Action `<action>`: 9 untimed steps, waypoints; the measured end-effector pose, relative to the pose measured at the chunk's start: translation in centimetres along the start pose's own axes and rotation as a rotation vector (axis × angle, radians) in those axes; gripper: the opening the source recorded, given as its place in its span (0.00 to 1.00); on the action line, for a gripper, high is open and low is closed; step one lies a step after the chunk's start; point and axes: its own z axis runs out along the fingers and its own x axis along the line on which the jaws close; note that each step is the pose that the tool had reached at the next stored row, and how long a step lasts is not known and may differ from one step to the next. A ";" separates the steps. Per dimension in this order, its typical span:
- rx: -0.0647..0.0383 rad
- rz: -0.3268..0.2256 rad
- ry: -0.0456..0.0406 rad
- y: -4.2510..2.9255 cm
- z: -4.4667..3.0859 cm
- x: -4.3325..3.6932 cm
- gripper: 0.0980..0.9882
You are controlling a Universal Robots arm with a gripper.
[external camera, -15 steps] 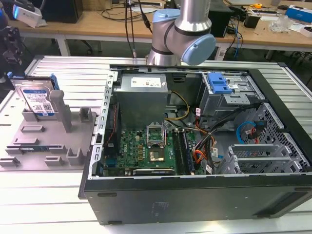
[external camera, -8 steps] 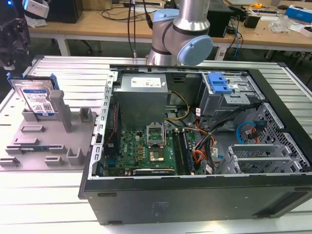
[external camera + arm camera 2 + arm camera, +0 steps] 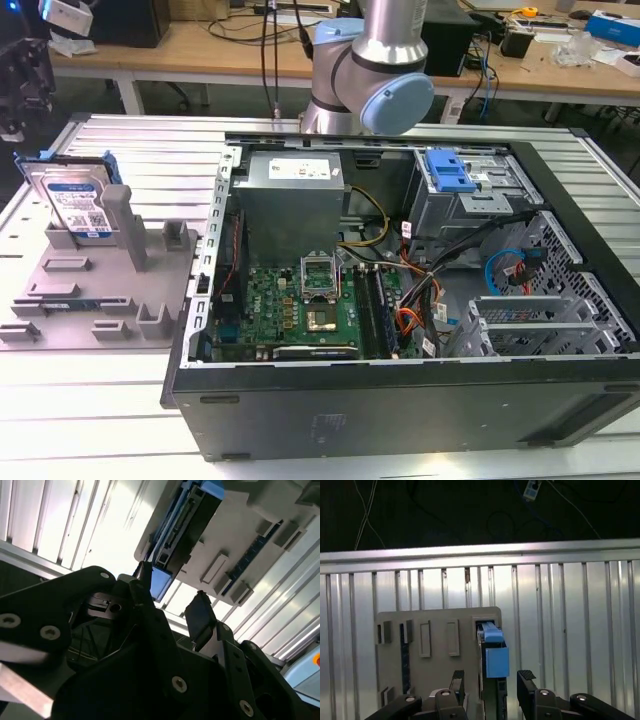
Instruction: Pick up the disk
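Observation:
The disk (image 3: 70, 200) is a silver hard drive with a white-and-blue label and blue side rails. It stands on edge, leaning in the grey fixture (image 3: 100, 290) at the exterior view's left. My gripper (image 3: 18, 110) hangs above it near the table's far left corner. In the first wrist view the disk (image 3: 495, 655) appears edge-on, blue rail uppermost, and my gripper (image 3: 491, 680) is open with one fingertip (image 3: 457, 680) on each side of it, clear of it. The second wrist view has the disk (image 3: 185, 525) beyond the open gripper (image 3: 172, 597).
An open computer case (image 3: 400, 400) fills the middle and the exterior view's right, with a motherboard (image 3: 300, 300), cables and a blue-fronted drive cage (image 3: 447, 170). The fixture's upright posts (image 3: 120, 220) stand beside the disk. The ribbed metal table (image 3: 100, 420) ends just beyond the fixture.

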 end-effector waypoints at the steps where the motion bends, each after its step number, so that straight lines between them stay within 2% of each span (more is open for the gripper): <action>1: 0.000 -0.010 0.0004 0.02 0.10 0.00 0.50; 3: 0.000 -0.028 0.0009 0.12 0.33 -0.01 0.50; 5: 0.001 -0.031 0.0012 0.65 0.56 -0.06 0.50; 9: 0.002 -0.031 0.0012 0.73 0.58 -0.11 0.50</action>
